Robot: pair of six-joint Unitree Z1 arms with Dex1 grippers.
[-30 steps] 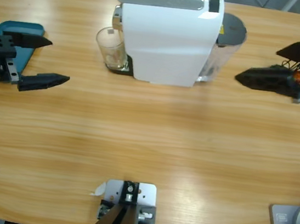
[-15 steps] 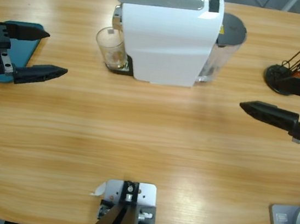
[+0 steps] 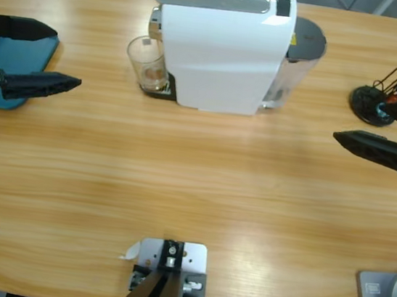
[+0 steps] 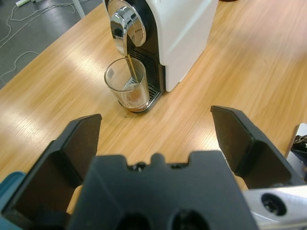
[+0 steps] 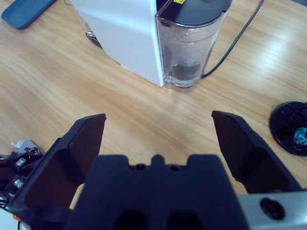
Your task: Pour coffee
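Streaming straight down, coffee (image 4: 130,67) into upright glass (image 4: 127,89), thin vertical thread

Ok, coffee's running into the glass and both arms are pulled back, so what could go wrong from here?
The glass is still under the running spout; grabbing now would likely spill. The open left gripper might tip the glass if it approaches side-on. The open right gripper sits close to the capsule stand and could knock it.
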